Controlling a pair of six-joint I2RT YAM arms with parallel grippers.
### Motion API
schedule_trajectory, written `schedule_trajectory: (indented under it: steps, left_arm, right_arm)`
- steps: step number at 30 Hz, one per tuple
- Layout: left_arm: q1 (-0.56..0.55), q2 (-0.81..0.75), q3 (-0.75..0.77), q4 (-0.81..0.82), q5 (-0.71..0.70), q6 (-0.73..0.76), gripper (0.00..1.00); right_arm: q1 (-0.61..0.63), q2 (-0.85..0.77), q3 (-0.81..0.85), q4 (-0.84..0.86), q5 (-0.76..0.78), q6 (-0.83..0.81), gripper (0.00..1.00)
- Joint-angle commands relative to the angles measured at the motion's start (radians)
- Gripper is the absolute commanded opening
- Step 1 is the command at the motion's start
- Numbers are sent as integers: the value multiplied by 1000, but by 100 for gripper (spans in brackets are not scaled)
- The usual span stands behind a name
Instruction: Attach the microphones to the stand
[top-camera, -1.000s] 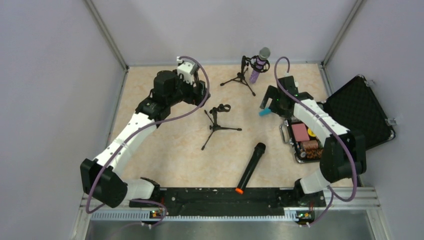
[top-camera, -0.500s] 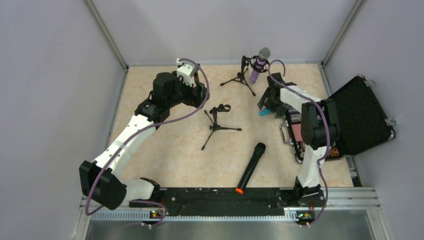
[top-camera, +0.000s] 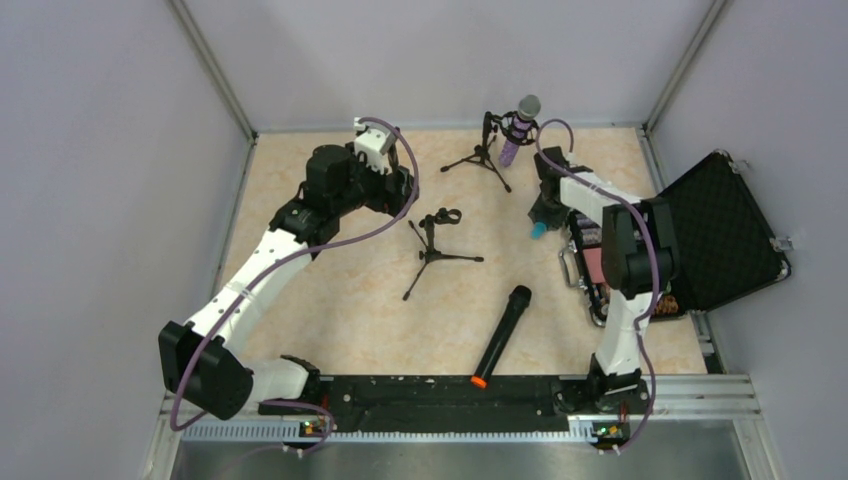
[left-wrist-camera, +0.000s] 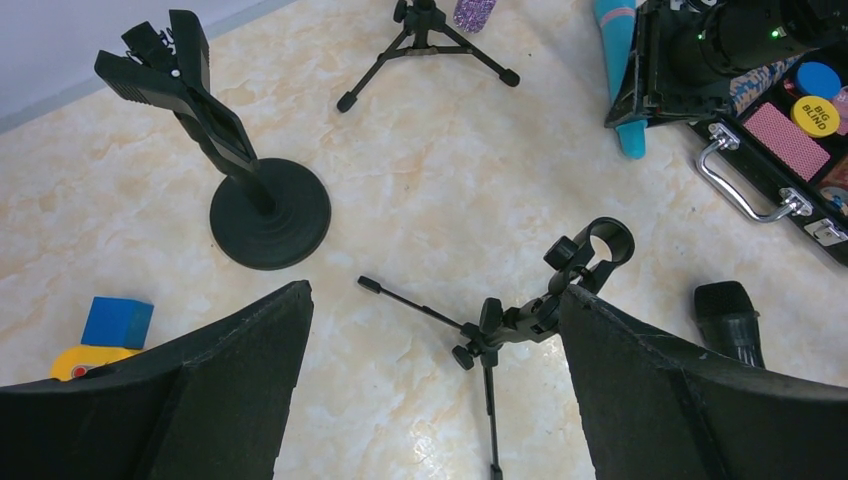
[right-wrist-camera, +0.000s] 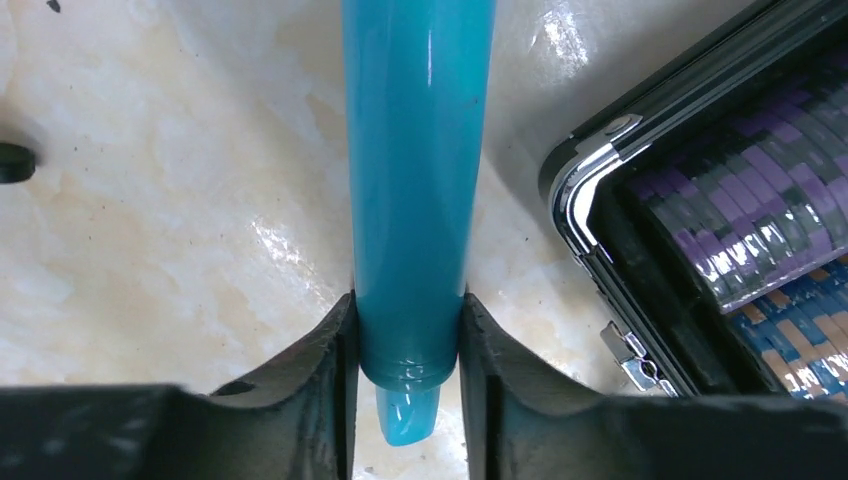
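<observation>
Since a second ago the right pincer (right-wrist-camera: 408, 360) has clamped onto the glossy light blue stick microphone (right-wrist-camera: 418, 150), and that arm's elbow has swung inward. Farther left, the left pincer (left-wrist-camera: 435, 292) hangs wide, holding nothing, with a small black tripod stand (left-wrist-camera: 520, 315) just below it. Nearer the arm bases lies the black stick microphone with orange end (top-camera: 499, 337), set diagonally with its orange end nearest. Beyond the right pincer, the glittery purple microphone (top-camera: 518, 125) sits tilted in a second tripod (top-camera: 480, 155). The blue microphone's long axis runs straight out from the fingers, which grip its tail. The open black hard case (right-wrist-camera: 590, 170) is just to its right, and the bare pale marbled surface (top-camera: 360, 310) spreads to its left, with lilac walls around.
</observation>
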Motion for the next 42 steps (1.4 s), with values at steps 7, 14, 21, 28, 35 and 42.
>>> schedule_trajectory:
  steps: [7,14,21,28,35,42]
  left_arm:
    - [3,-16,-1,28,22,13,97]
    - [2,-18,-1,27,27,16,97]
    - [3,-16,1,25,35,16,96]
    - [2,-13,1,23,37,16,96]
    - [2,-14,0,22,33,16,96]
    - [2,-17,-3,22,32,16,95]
  right_arm:
    - [148,-46,-194,31,-13,-68,11]
    - [279,-105,-341,43,39,-113,11]
    - [313,-173,-435,60,75,-182,24]
    - [313,-238,-409,55,93,-238,90]
    - [286,-205,-249,19,71,-284,97]
    - [157,-132,-133,11,14,-339,89]
